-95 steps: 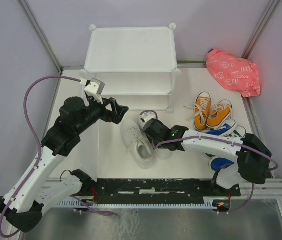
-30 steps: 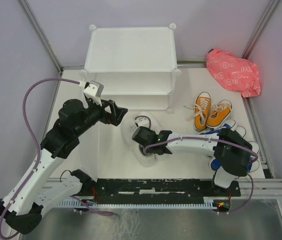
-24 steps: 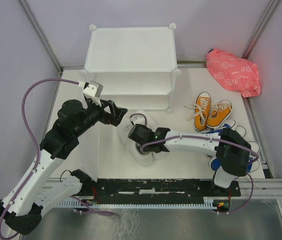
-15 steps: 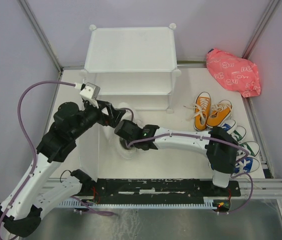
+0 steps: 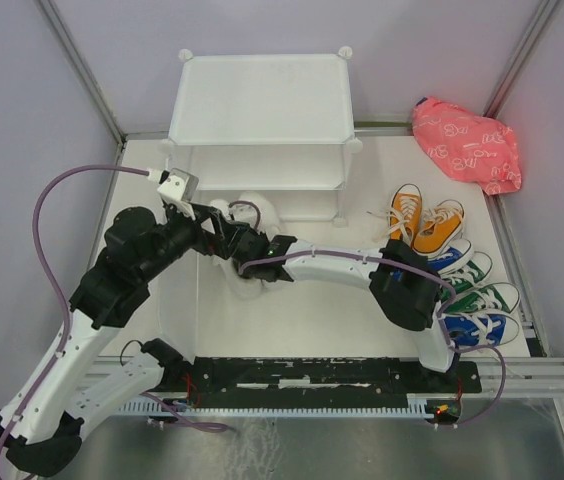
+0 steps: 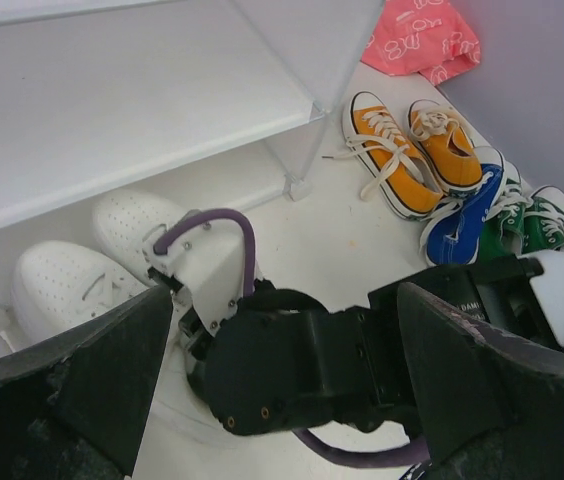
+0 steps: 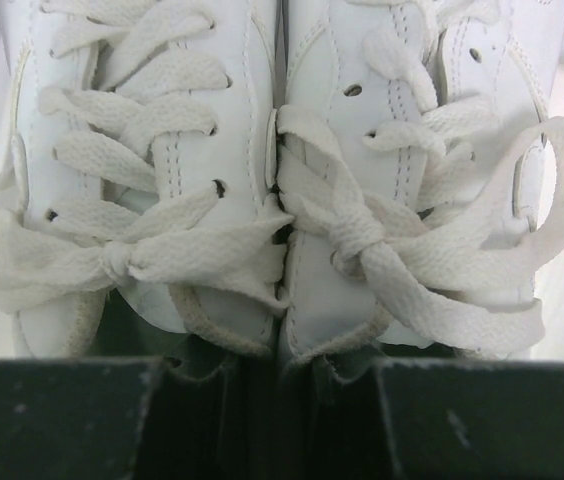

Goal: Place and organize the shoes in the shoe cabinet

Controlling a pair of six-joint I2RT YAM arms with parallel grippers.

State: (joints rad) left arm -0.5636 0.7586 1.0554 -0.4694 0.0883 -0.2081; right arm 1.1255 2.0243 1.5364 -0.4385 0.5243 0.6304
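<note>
My right gripper [image 5: 252,252] is shut on a pair of white shoes [image 5: 247,208]. In the right wrist view its fingers [image 7: 212,420] pinch the two inner collars of the white shoes [image 7: 212,150] together. The toes point into the lower opening of the white shoe cabinet [image 5: 262,100]. In the left wrist view the white shoes [image 6: 62,290] lie under the cabinet's shelf [image 6: 132,100]. My left gripper [image 5: 224,238] is open and empty, right beside the right wrist; its view [image 6: 282,380] shows that wrist between its spread fingers.
Orange shoes [image 5: 422,225] stand right of the cabinet, with blue [image 5: 482,330] and green shoes [image 5: 487,298] lined up near the right edge. A pink patterned bag [image 5: 467,145] lies at the back right. The cabinet's front panel [image 5: 177,295] lies open at front left.
My right arm has carried the white pair left and back, from the table's middle to the cabinet's lower opening. My left gripper has shifted slightly and stayed open.
</note>
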